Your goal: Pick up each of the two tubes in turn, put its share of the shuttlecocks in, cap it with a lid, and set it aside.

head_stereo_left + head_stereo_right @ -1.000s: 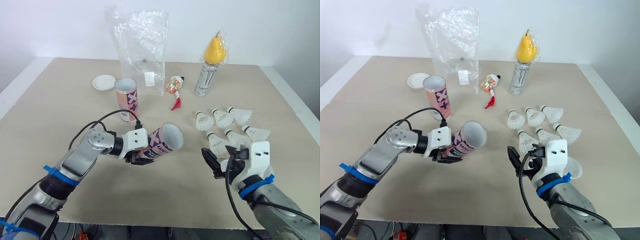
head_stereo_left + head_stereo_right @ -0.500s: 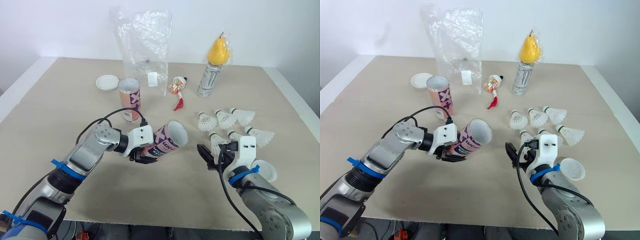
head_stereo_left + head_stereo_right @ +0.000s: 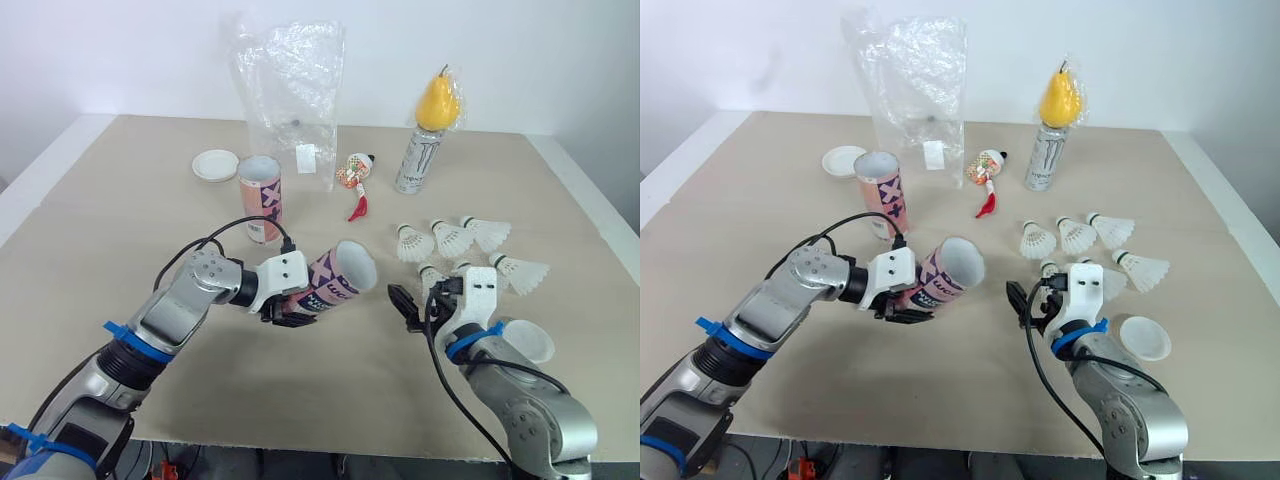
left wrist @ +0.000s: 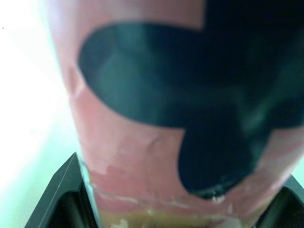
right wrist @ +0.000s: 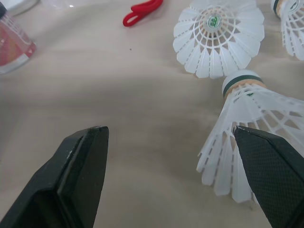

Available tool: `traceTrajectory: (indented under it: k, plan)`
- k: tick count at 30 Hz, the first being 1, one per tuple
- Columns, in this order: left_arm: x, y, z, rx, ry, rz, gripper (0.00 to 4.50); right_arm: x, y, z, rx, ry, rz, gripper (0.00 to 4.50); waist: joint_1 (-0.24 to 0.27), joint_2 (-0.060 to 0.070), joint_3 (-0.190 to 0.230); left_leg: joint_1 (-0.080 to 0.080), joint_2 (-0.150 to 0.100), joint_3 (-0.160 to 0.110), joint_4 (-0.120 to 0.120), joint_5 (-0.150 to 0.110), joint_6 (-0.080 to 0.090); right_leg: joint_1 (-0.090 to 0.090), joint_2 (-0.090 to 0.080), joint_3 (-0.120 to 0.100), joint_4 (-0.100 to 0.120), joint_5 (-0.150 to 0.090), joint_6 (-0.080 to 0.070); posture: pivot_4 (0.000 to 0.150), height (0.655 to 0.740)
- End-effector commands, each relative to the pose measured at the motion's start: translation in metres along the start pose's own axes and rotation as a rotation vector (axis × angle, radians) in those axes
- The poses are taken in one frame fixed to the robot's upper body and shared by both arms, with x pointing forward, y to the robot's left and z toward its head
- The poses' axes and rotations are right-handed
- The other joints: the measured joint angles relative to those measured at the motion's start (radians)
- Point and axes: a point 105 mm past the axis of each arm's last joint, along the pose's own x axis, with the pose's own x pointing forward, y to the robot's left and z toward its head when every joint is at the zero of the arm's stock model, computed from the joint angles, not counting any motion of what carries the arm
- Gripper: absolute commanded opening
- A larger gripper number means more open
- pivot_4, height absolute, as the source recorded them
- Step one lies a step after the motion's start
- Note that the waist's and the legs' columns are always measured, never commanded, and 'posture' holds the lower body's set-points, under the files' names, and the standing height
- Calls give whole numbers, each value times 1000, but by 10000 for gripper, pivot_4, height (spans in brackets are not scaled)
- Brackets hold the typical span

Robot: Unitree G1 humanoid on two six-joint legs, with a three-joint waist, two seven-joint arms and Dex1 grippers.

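Observation:
My left gripper (image 3: 288,309) is shut on a pink patterned tube (image 3: 334,283), held tilted above the table with its open mouth facing right; its wall shows close up as pink tube (image 4: 156,118). The second tube (image 3: 261,198) stands upright behind. Several white shuttlecocks (image 3: 452,239) lie to the right. My right gripper (image 3: 412,300) is open and low at the nearest shuttlecock (image 5: 251,123), which lies by one finger (image 5: 271,173). One white lid (image 3: 214,165) lies at the back left. Another lid (image 3: 529,343) is near my right wrist.
A clear plastic bag (image 3: 290,95) stands at the back. A drink can (image 3: 417,162) with a yellow pear (image 3: 437,100) on top stands at the back right. A small wrapped toy (image 3: 351,174) and a red strip (image 3: 356,208) lie mid-table.
My right gripper has moved forward and left, up to the nearest shuttlecock. The left gripper has kept hold of the tilted tube. The camera view shifted.

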Motion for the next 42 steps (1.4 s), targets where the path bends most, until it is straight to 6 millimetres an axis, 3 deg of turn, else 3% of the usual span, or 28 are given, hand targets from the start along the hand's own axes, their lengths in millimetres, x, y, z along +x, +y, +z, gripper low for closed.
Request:
traceTrajectory:
  k: [1, 7, 17, 26, 29, 37, 42]
  plan:
    - [2, -2, -1, -6, 2, 13, 30072, 1, 0, 14, -7, -55, -39, 45000, 0, 0, 0, 0, 0, 0, 0, 0, 0, 0, 0, 0, 0, 0, 0, 1500, 7400]
    - [1, -1, -2, -23, -5, 30, 30072, 0, 5, 12, -38, -56, -109, 45000, 1, 0, 0, 0, 0, -1, 0, 0, 0, 0, 0, 0, 0, 0, 0, 1500, 7400]
    - [0, -2, -2, -39, -6, 41, 30072, -2, -4, 15, -78, -61, -259, 45000, 0, 1, 0, 0, 0, -1, 0, 1, 1, 0, 0, 0, 0, 1, 0, 1500, 7400]
    - [-1, -2, -1, -50, -9, 47, 30072, 2, -6, 20, -107, -74, -289, 45000, 0, 1, 0, 0, 0, -1, 0, 1, 1, 0, 0, 0, 0, 0, 0, 1500, 7400]
    - [-1, -1, -1, -52, -8, 50, 29896, 3, -7, 18, -104, -67, -290, 36217, 0, 1, 0, 0, 0, -1, 0, 1, 1, 0, 0, 0, 0, 0, 0, 1500, 7400]
    - [-1, -1, -2, -60, -9, 54, 29896, 3, -7, 16, -116, -56, -287, 621, 0, 1, 0, 0, 0, -1, 0, 1, 1, 0, 0, 0, 0, 0, 0, 1500, 7400]
    - [-1, 1, -2, -63, -11, 59, 29896, 1, -7, 18, -126, -57, -289, 621, 0, 1, 0, 0, 0, -1, 0, 1, 1, 0, 0, 0, 0, 1, 0, 1500, 7400]
